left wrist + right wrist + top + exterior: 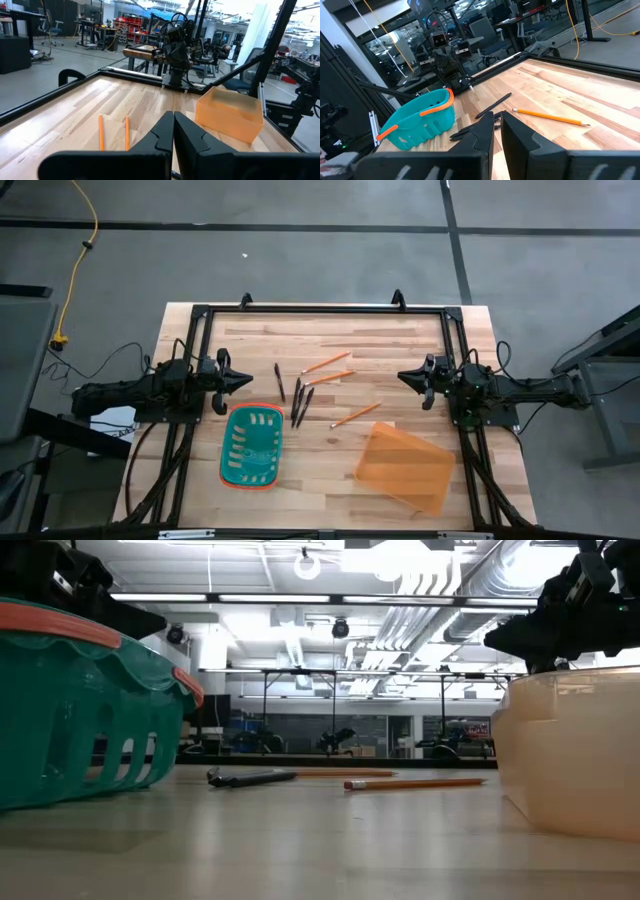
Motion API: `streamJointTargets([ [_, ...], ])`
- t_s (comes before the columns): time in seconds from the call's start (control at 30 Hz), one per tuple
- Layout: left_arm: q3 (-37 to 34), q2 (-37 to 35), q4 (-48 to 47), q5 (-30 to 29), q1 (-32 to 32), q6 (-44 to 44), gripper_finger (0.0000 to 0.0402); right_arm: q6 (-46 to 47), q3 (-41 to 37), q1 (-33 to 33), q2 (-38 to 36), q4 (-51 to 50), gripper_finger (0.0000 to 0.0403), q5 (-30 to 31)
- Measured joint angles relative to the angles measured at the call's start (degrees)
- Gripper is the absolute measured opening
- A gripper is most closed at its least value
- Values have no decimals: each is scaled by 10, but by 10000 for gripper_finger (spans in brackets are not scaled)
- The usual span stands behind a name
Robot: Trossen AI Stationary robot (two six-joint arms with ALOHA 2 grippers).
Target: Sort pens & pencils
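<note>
Four dark pens lie flat on the wooden table: one alone (280,381), three close together. Three orange-yellow pencils lie to their right: two farther back (325,363) (330,377) and one nearer (356,415). My left gripper (247,380) hovers shut at the table's left, pointing level toward the pens. At the table's right my right gripper (402,376) hovers facing it. It is shut but for a thin slit (497,122) and holds nothing.
A teal basket with an orange rim (252,445) stands near the front, left of centre, just in front of the pens. A translucent orange bin (405,468) stands at the front right. A black frame (320,308) borders the table's far edge and sides.
</note>
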Motion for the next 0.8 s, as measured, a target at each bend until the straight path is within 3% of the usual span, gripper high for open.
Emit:
streamJointTargets([
  [0.2, 0, 0, 24, 19, 0, -168, 1, 0, 0, 0, 0, 0, 25, 0],
  [0.57, 0, 0, 33, -5, 0, -181, 1, 0, 0, 0, 0, 0, 25, 0],
  [0.8, 0, 0, 143, -26, 0, -205, 1, 0, 0, 0, 0, 0, 25, 0],
])
